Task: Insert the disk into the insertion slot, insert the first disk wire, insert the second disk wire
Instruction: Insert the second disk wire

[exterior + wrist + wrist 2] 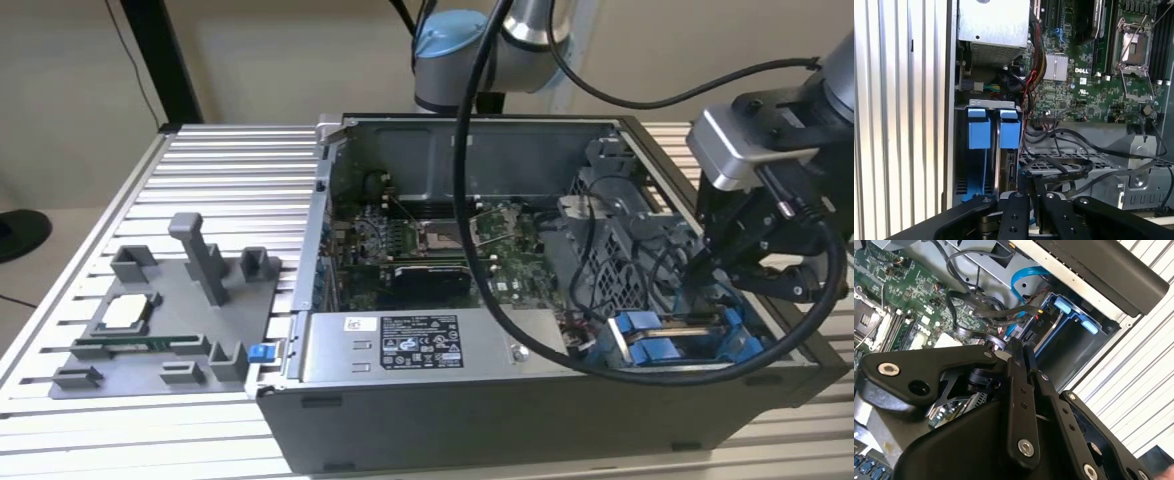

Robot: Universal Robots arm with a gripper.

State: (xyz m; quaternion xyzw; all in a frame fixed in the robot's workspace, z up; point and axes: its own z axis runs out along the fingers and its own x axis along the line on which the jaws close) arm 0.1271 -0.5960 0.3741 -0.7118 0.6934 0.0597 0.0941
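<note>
The disk [988, 150] sits seated in the insertion slot [961, 150] at the case's front corner, its long axis running down into the bay and its blue tabs uppermost. Directly above hangs the hand [1030, 200], fingers [1016, 390] pressed together on a black cable end, the disk wire [1059, 176], beside the disk's connector edge.

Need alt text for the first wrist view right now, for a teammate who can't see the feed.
The black gripper hangs over the open computer case, by the insertion slot, where two blue carrier tabs sit side by side. Black cables cross a grey cage nearby, with the green motherboard behind.
</note>
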